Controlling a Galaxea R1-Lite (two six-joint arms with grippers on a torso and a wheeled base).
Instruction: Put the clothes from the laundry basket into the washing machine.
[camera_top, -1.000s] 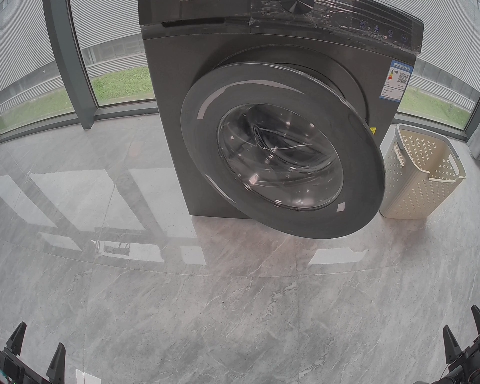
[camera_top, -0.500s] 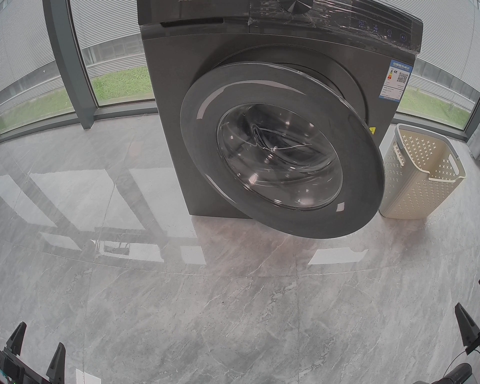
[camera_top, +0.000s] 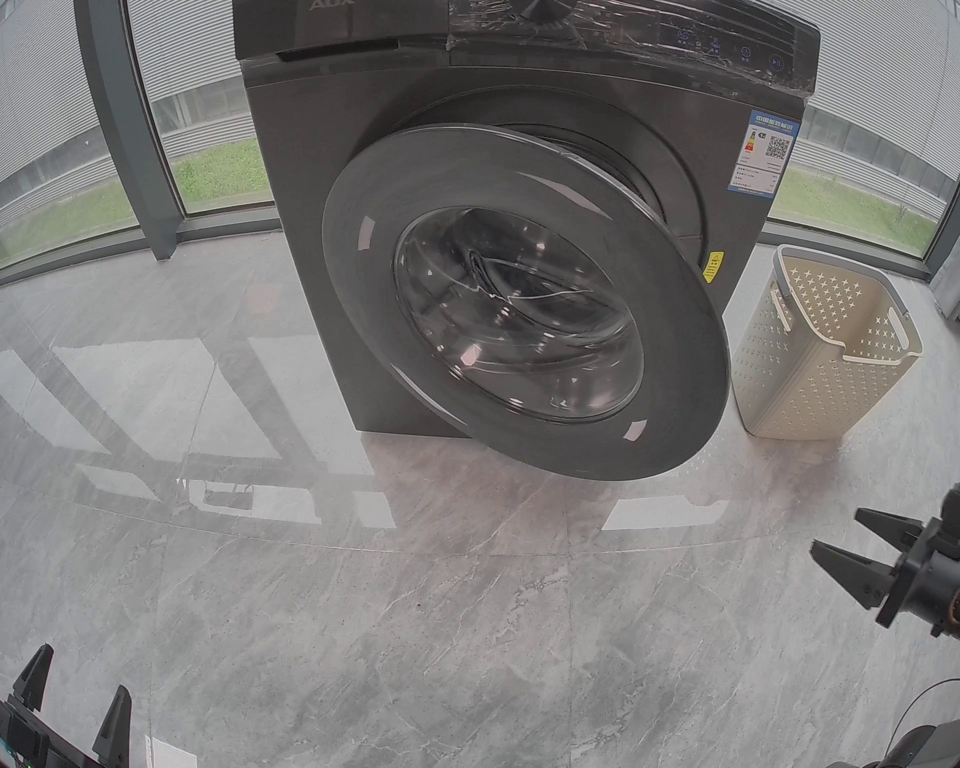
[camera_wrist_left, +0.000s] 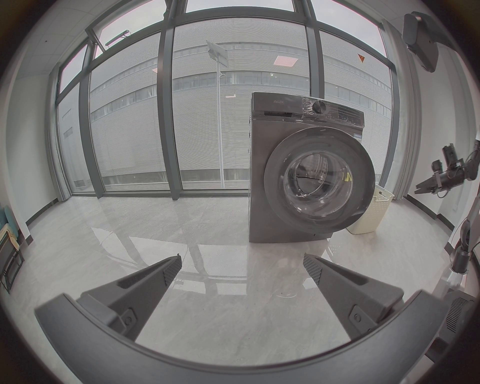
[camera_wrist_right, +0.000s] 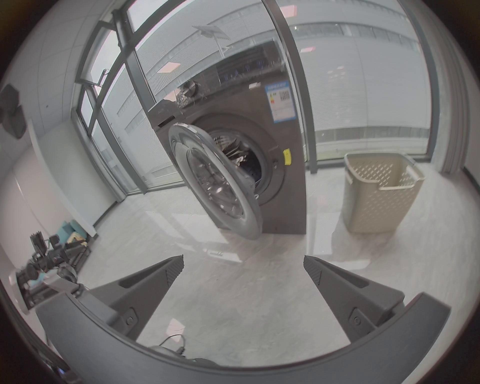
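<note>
left gripper (camera_top: 78, 690) sat low at the near left edge of the head view, released, its two dark fingers spread wide over the floor (camera_top: 400, 620) with nothing between them. right gripper (camera_top: 838, 532) hung at the right edge, a little farther out and raised off the floor, also released and holding nothing, with its tips turned toward the robot's left. both were well apart from the machine and the basket.

grey marbled tiles ran forward from the grippers, glossy, with pale window reflections on them. beyond that stood the washer (camera_top: 300, 200), dark grey, on the floor. its round door (camera_top: 520, 300) was swung open toward the robot, with a clear glass bowl in the middle. in the right wrist view the drum mouth showed behind the door, and clothes (camera_wrist_right: 236, 149), dark with some pale cloth, lay inside it. a label (camera_top: 762, 153) was stuck high on the washer's front near its right corner.

the basket (camera_top: 800, 390), cream plastic with small holes and a handle cut in its rim, stood upright on the floor just beside the washer's right side, a narrow gap between them. behind it all were tall windows (camera_top: 215, 170).
</note>
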